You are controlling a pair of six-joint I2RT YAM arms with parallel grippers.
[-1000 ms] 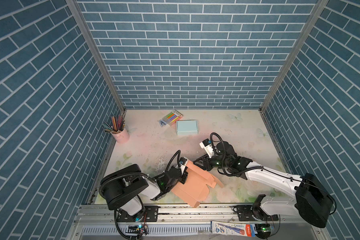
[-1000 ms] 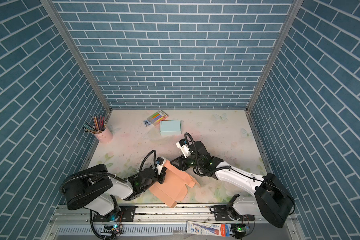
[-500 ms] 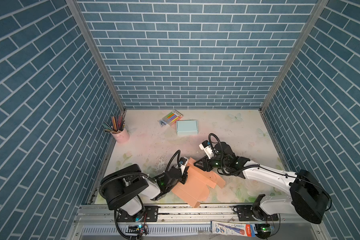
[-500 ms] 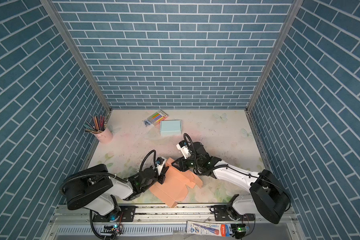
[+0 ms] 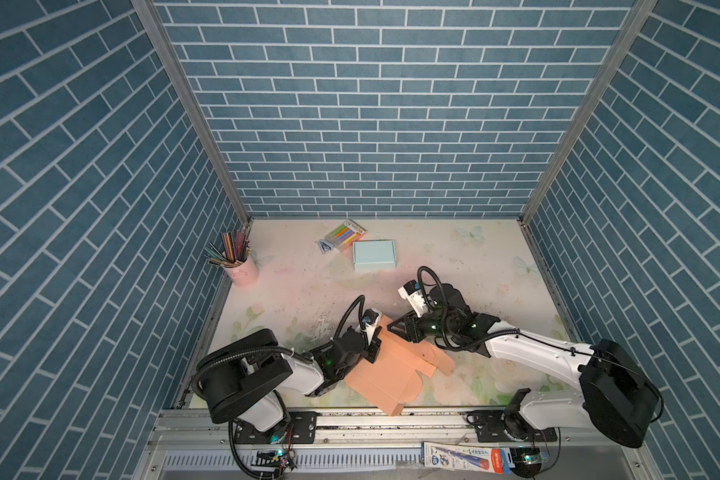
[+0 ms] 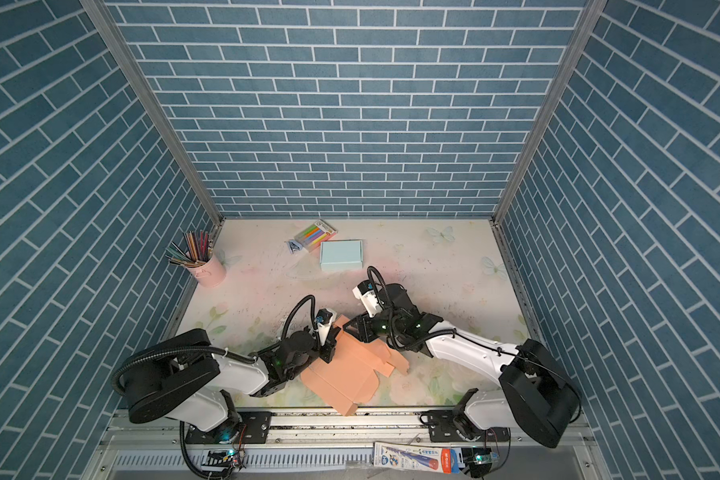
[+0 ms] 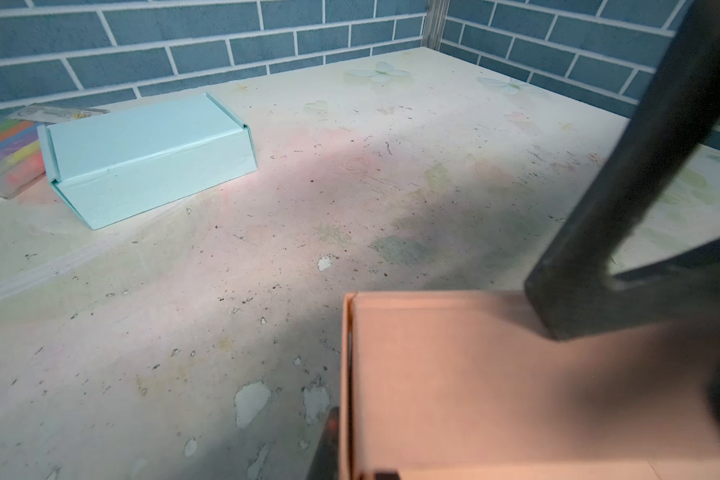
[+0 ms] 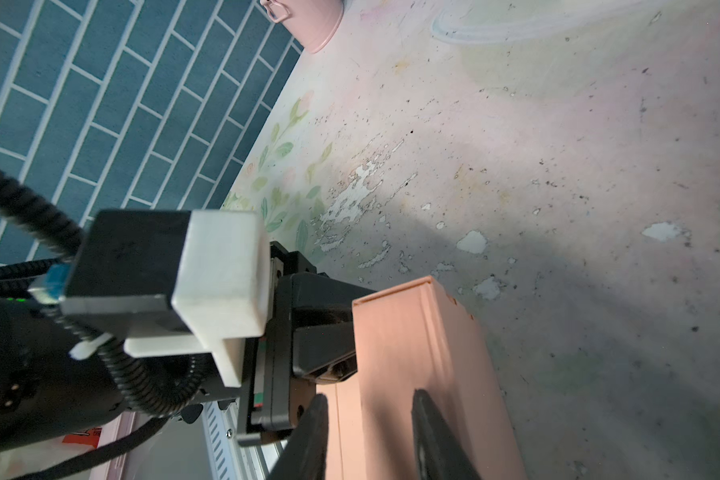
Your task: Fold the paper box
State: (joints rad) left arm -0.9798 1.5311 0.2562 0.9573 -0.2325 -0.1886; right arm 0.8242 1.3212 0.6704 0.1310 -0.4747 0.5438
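Currently left gripper (image 5: 375, 348) is clamping shut on a raised side wall of the paper box (image 5: 385, 378), probably anchoring it; right gripper (image 8: 370, 409) is sitting partly open, holding nothing, jaws straddling that wall, likely creasing the fold; box is lying half-formed at the desk's (image 5: 308, 291) front edge, between both arms.

The orange box (image 7: 516, 395) is close to the camera; a closed blue box (image 7: 150, 153) lies farther on the table (image 7: 391, 187).

Bright, even overhead light — soft shadows, wrist views blurred close-up.
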